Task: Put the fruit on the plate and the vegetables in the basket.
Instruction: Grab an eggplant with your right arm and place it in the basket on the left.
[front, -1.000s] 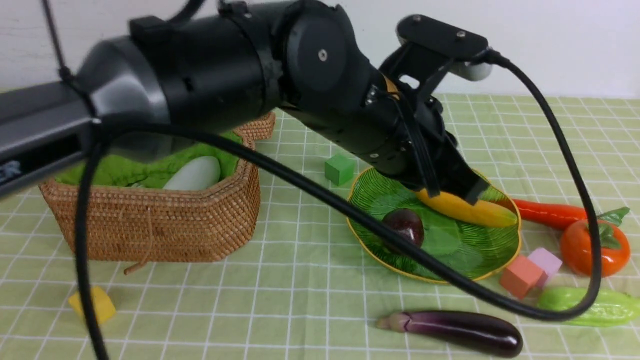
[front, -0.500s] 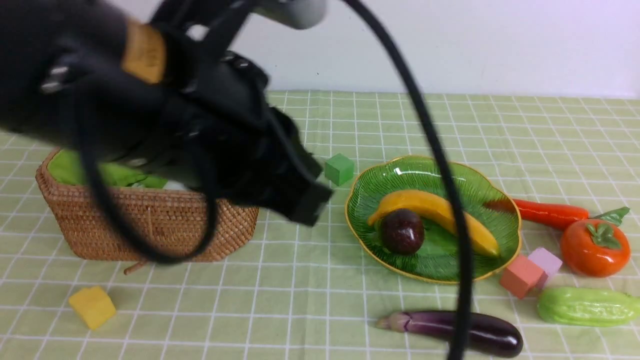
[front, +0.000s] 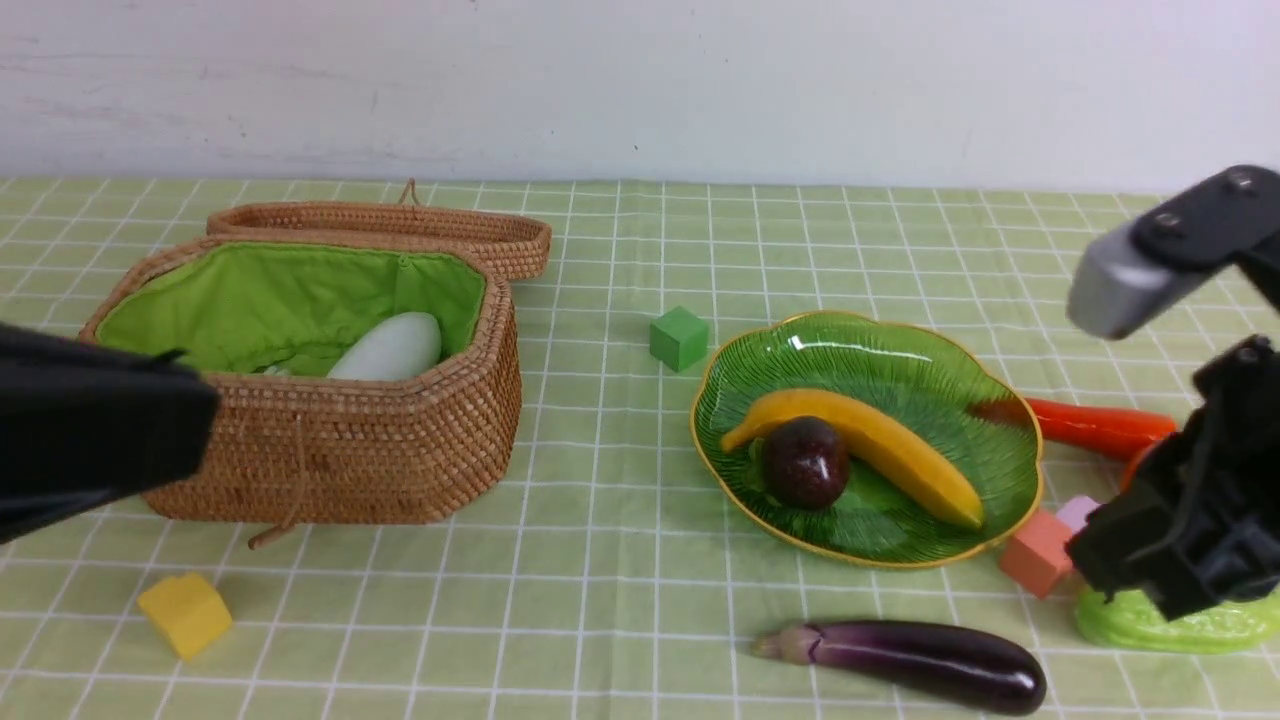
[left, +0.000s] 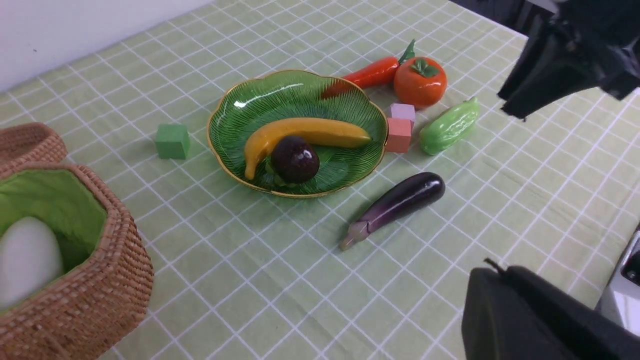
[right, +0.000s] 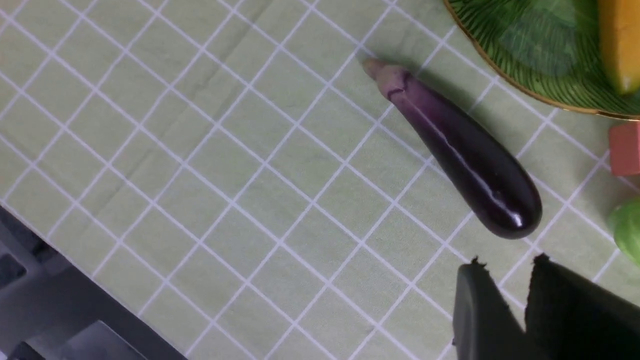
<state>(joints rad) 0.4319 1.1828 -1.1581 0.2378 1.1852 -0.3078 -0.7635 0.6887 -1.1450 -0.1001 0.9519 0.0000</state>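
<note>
The green plate (front: 860, 350) holds the yellow banana (front: 880, 440) and the dark mangosteen (front: 805, 462). In the wicker basket (front: 340, 450) lies the white vegetable (front: 390, 347). The carrot (front: 1090, 425) lies to the right of the plate, next to the persimmon (left: 420, 87). An eggplant (front: 900, 665) rests on the cloth in front of the plate. My right gripper (front: 1150, 570) hangs well above the bumpy gourd (left: 449, 132), its jaws a little apart and empty (right: 506, 262). My left gripper (front: 200, 420) is shut and empty in front of the basket.
The basket's lid (front: 400, 225) lies open behind it. Foam cubes are scattered about: green (front: 678, 337) beside the plate, yellow (front: 185, 612) at the front left, salmon (front: 1035, 552) and pink (front: 1078, 512) between plate and gourd. The table's near edge (right: 75, 300) shows in the right wrist view.
My left arm let go of the banana on the plate and pulled back to the left. My right arm has come in from the right, above the gourd.
</note>
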